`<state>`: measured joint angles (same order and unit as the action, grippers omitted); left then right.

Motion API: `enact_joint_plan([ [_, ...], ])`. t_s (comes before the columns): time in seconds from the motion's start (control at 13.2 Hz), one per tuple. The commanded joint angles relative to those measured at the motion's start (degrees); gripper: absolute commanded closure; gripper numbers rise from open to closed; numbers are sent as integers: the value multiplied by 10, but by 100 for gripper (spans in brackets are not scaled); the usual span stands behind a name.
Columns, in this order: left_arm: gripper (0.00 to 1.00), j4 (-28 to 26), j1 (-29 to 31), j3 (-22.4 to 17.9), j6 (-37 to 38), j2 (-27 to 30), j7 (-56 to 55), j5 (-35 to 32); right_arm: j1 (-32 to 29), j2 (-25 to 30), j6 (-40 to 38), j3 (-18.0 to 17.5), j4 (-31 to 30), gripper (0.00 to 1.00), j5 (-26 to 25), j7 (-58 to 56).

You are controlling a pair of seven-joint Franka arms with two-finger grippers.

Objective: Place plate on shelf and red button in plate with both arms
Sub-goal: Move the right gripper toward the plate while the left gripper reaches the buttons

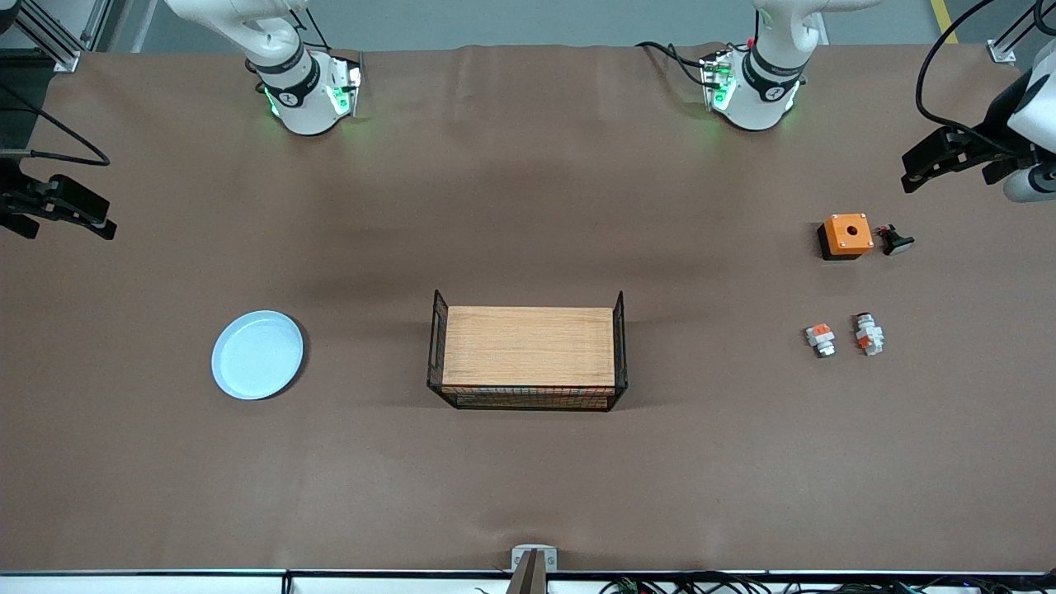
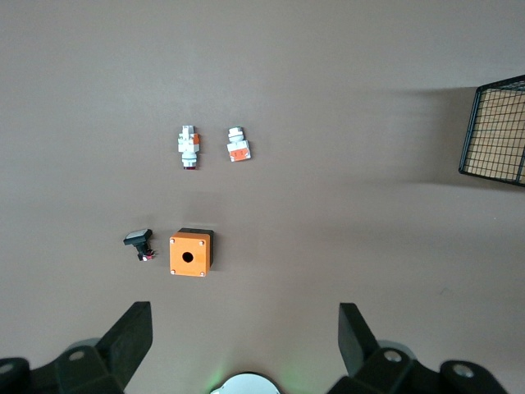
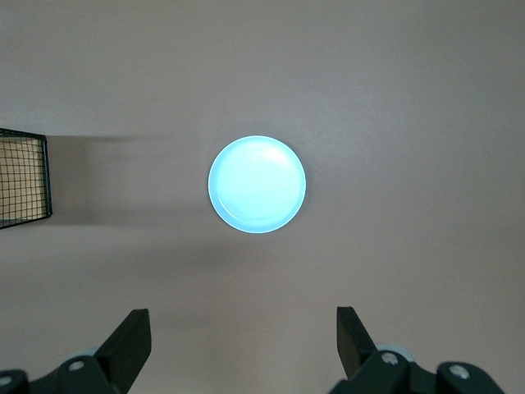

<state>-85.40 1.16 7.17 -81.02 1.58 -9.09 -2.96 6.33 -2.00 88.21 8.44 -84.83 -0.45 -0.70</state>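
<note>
Front view has the plate (image 1: pixel 257 355) flat on the bench (image 1: pixel 528 478) toward the right arm's end, red button (image 1: pixel 868 333) near the left arm's end beside a shorter white piece (image 1: pixel 821 339). Left end effector (image 2: pixel 246 336) and right end effector (image 3: pixel 244 336) both hang spread wide, gripping nothing. No readable writing anywhere.

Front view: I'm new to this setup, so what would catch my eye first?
A wooden board in a black wire rack at the table's centre. The pale blue plate lies alone toward the right arm's end. The orange box lies toward the left arm's end, with small switch parts near it.
</note>
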Motion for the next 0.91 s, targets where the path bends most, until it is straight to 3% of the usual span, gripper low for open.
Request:
enact_joint_plan([
  [0.0, 0, 5, 0, -1, 9, 4, 5, -1, -6, -10, -10, 6, 24, 0, 11, -4],
  [0.23, 0, 4, 4, -2, 9, -2, 7, -2, -5, -10, -9, 5, 24, 0, 11, -4],
  [0.61, 0, -7, 60, -3, -18, -59, 30, -6, -3, -11, -9, 5, 23, 0, 4, -4],
  [0.83, 0, -85, 86, -2, -115, -64, 30, -21, 1, -18, -9, 4, 23, 0, 3, -6],
])
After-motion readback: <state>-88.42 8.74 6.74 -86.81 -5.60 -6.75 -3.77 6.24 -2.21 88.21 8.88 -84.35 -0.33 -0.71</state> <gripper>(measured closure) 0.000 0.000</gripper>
